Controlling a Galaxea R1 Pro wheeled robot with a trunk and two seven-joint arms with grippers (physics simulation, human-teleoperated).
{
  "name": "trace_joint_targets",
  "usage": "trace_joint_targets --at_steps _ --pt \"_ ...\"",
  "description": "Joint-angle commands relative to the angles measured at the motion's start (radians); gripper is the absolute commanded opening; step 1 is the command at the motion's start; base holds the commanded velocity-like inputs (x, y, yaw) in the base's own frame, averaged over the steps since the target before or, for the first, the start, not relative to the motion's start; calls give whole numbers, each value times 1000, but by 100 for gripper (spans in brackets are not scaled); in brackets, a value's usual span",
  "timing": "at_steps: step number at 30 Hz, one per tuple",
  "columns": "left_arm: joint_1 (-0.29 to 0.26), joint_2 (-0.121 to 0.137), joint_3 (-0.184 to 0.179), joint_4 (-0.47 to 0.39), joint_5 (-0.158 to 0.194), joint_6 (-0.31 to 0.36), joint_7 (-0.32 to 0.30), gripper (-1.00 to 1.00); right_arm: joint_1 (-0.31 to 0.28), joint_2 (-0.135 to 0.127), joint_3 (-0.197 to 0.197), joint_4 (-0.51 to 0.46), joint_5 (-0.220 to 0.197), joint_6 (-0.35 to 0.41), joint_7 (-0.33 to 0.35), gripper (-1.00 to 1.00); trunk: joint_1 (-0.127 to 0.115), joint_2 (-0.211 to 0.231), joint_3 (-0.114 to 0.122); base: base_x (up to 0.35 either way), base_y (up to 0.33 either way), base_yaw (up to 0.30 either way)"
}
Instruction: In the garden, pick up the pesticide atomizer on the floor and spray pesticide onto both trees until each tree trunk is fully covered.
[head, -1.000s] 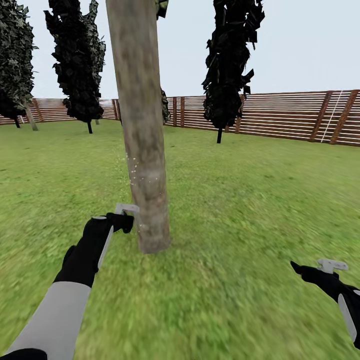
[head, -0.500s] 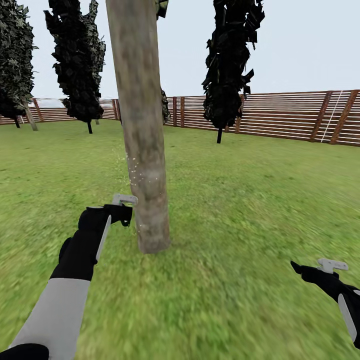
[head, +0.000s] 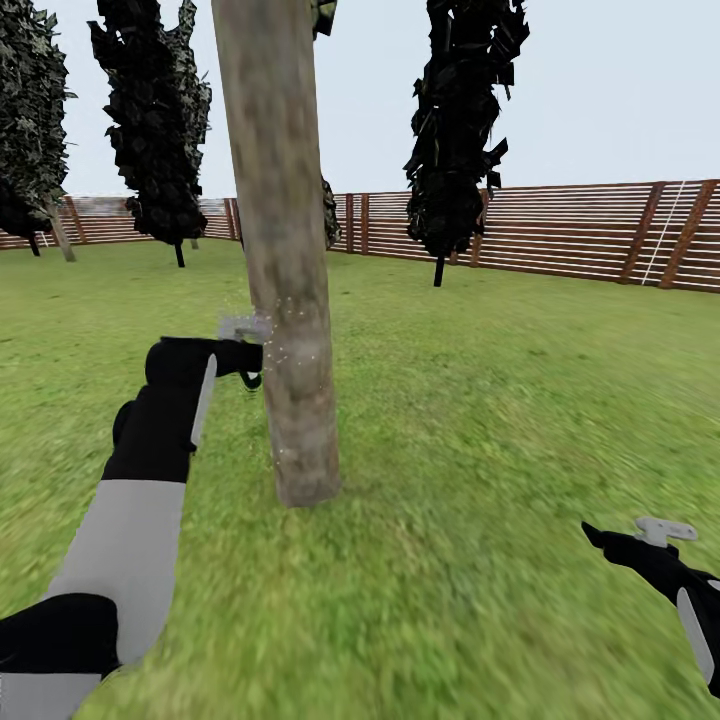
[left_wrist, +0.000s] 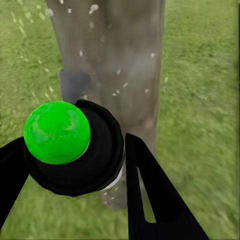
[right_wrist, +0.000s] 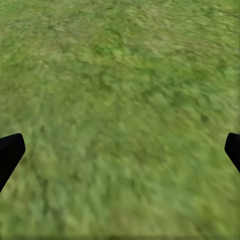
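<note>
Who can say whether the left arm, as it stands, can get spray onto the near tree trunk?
Probably yes: the left end effector holds the pesticide atomizer right beside the tree trunk, nothing between them.

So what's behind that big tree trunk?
Behind the tree trunk you can see grass, a brown slat fence and dark trees. Whatever stands straight behind the trunk is covered.

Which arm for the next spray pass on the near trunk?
Left. The left gripper is shut on the pesticide atomizer, right beside the tree trunk, with droplets speckling the bark. The right gripper is open and empty over grass, well off to the side.
</note>
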Motion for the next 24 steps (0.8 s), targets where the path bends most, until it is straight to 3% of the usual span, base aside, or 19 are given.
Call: trace_joint_targets --at_steps 1,12,24 --pt "-12 -1 0 1 -1 1 0 -100 0 0 0 0 0 0 0 100 0 0 0 0 0 0" --pt "-170 -24 0 88 -1 2 0 -100 0 0 0 4 0 0 0 100 0 0 0 0 0 0" --pt "-276 -37 0 138 -1 3 0 -100 0 0 0 4 1 -1 0 100 0 0 0 0 0 0"
